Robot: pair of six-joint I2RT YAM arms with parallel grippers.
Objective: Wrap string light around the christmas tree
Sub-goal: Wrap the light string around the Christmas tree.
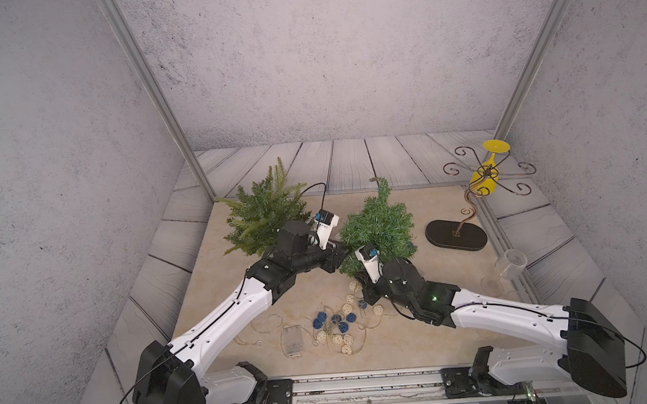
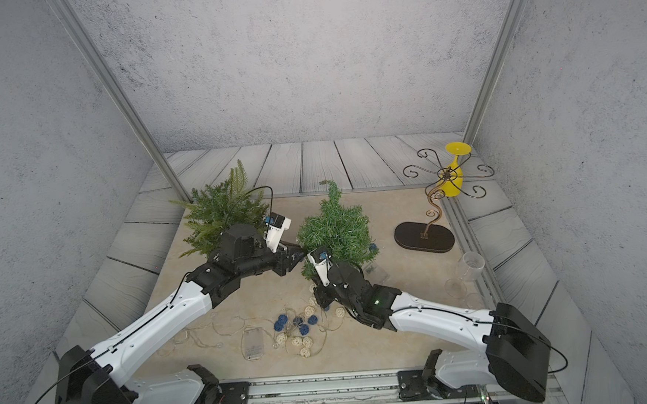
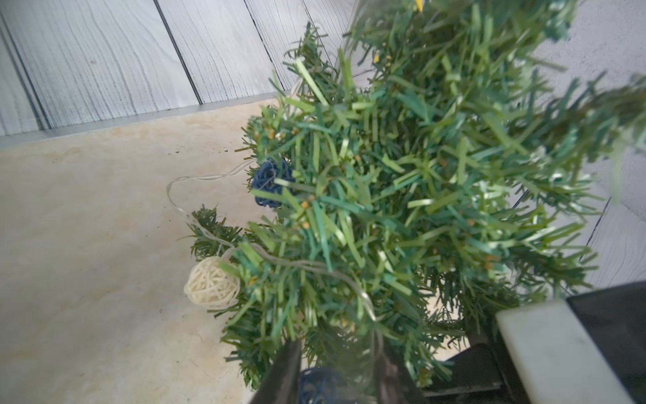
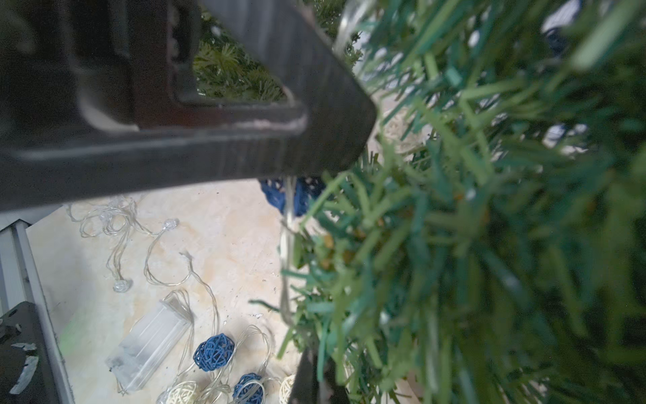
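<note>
Jaws of left gripper (image 3: pixel 337 377) are gaping around a blue wicker ball (image 3: pixel 320 384) beside the Christmas tree (image 3: pixel 402 196), right gripper's (image 4: pixel 309 370) are pressing together; string light (image 3: pixel 314 267) seeming limp, pinchable along wire.

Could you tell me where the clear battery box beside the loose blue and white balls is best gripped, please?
The battery box lies flat on the table, long and narrow, so grip across its short width at the middle, coming straight down from above.
</note>
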